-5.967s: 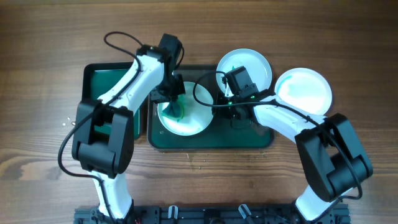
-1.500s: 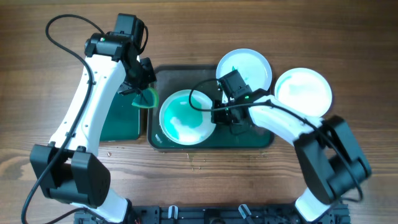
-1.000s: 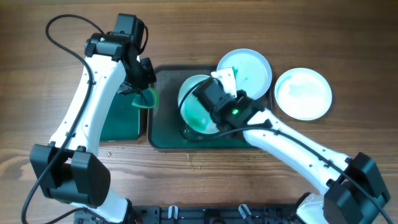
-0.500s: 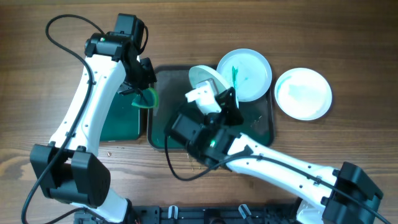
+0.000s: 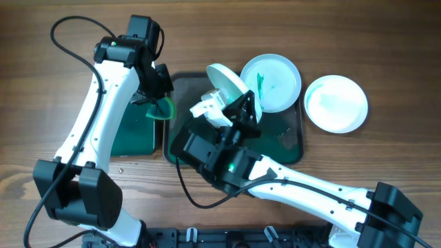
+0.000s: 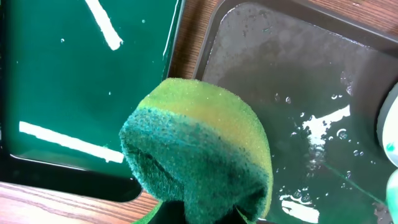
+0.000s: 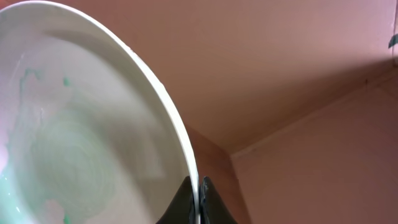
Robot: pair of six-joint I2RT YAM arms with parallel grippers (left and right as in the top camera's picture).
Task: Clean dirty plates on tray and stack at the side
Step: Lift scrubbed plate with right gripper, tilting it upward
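My right gripper (image 5: 238,103) is shut on the rim of a white plate (image 5: 226,80) and holds it tilted on edge high above the large dark tray (image 5: 293,145). In the right wrist view the fingers (image 7: 198,200) pinch the plate's rim (image 7: 93,143), whose face carries faint teal smears. A second plate (image 5: 275,79) with a green streak rests on the tray's back right rim. A third plate (image 5: 335,103) lies on the table to the right. My left gripper (image 5: 160,103) is shut on a green sponge (image 6: 199,155) over the gap between the two trays.
The smaller dark green tray (image 5: 131,131) lies to the left of the large one; its wet base (image 6: 74,74) shows in the left wrist view. The large tray's wet base (image 6: 298,93) is bare there. Wooden table (image 5: 386,41) surrounds both.
My right arm has lifted the plate off the tray, swung up towards the camera and tilted the plate on edge. The left arm with the sponge has risen and moved to the left.
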